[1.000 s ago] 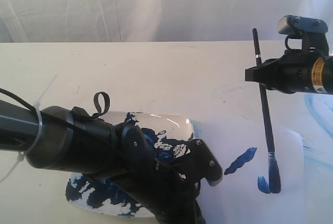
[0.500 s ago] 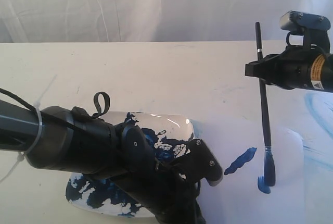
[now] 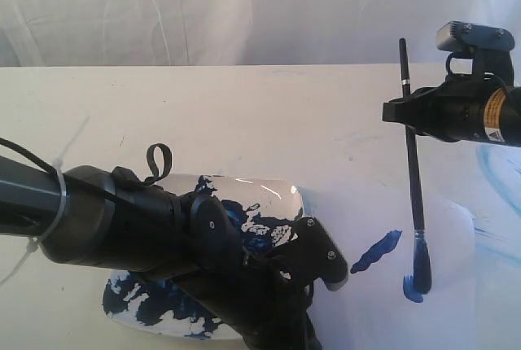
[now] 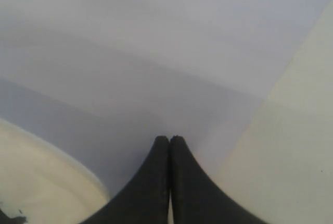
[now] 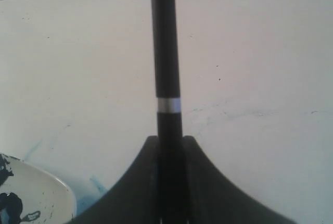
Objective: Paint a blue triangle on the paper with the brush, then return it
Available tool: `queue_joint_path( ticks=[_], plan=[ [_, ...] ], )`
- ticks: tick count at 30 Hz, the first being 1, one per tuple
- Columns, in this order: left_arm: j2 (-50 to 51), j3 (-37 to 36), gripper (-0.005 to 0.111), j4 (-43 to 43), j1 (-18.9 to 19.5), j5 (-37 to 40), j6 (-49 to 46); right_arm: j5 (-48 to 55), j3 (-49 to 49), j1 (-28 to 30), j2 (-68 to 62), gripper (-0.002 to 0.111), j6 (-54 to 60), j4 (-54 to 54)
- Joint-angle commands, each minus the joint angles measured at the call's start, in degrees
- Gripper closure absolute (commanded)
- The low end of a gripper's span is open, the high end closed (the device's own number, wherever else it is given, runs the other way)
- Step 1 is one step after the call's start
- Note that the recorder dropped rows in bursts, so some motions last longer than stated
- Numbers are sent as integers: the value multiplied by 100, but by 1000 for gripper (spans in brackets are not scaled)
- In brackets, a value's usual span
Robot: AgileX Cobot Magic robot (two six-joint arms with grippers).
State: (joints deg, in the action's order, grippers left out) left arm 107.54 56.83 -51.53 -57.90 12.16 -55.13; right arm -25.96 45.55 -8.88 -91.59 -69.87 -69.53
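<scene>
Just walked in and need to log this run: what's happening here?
The right gripper holds the brush upright, bristles down on the paper at a blue dab. One slanted blue stroke is there; no triangle is closed yet. The left gripper is shut, low over the paper next to the paint-smeared dish.

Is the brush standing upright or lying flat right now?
Nearly upright: the right gripper holds the brush by its handle, bristles down on the paper.
</scene>
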Motion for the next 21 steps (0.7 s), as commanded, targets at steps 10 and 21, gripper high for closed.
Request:
queue_joint_path(
  ticks=[10,21],
  plan=[
    [35,-76,107,15,-11,89,-3,-161,-21,32,-260,108,218,173],
    [35,-76,107,15,-11,89,-3,-133,-12,32,-283,108,931,851]
  ],
)
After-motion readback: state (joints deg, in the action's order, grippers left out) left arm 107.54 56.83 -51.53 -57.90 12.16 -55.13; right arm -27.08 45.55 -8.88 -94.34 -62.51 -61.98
